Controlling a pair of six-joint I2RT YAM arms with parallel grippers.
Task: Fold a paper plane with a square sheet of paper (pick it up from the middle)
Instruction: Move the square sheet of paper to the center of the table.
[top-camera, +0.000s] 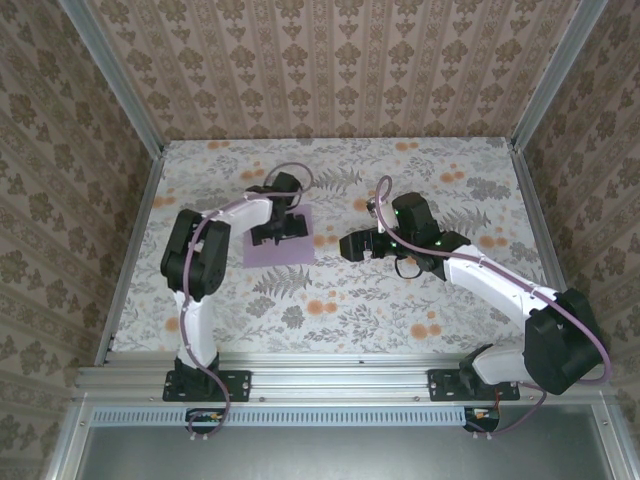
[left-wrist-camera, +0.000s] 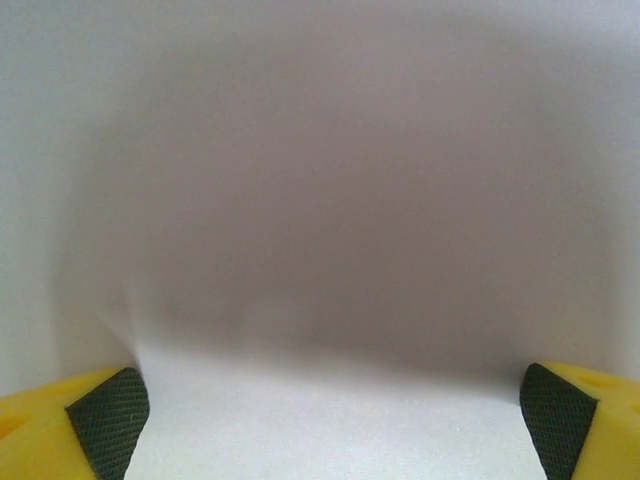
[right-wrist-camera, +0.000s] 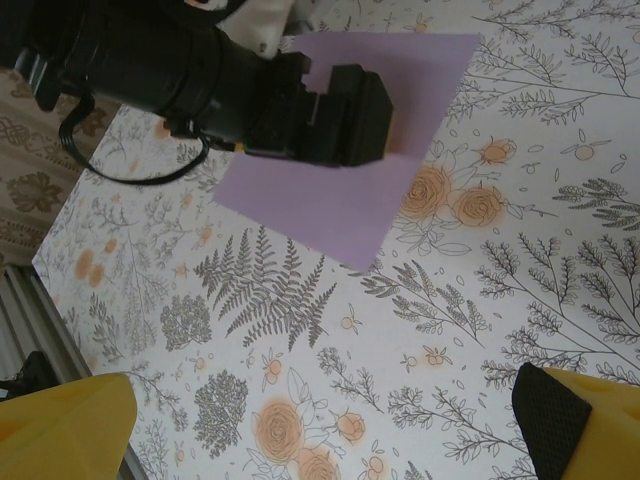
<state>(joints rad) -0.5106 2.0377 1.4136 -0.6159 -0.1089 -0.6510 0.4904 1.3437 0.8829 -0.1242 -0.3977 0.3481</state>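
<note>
The square sheet of paper (top-camera: 270, 252) is thin, plain lavender-purple, unfolded and lying flat on the table (top-camera: 400, 310). It sits left of the table's middle, about halfway between the table's near and far edges, with its sides running roughly parallel to those edges. The near strip and the right side are in plain sight from above; part of the far half is hidden. From the right wrist the sheet (right-wrist-camera: 330, 210) shows crisp straight edges and sharp corners, pressed flush to the table's floral surface. Seen very close from the left wrist, the paper (left-wrist-camera: 320, 200) is a blurred, smooth lavender-grey field.
</note>
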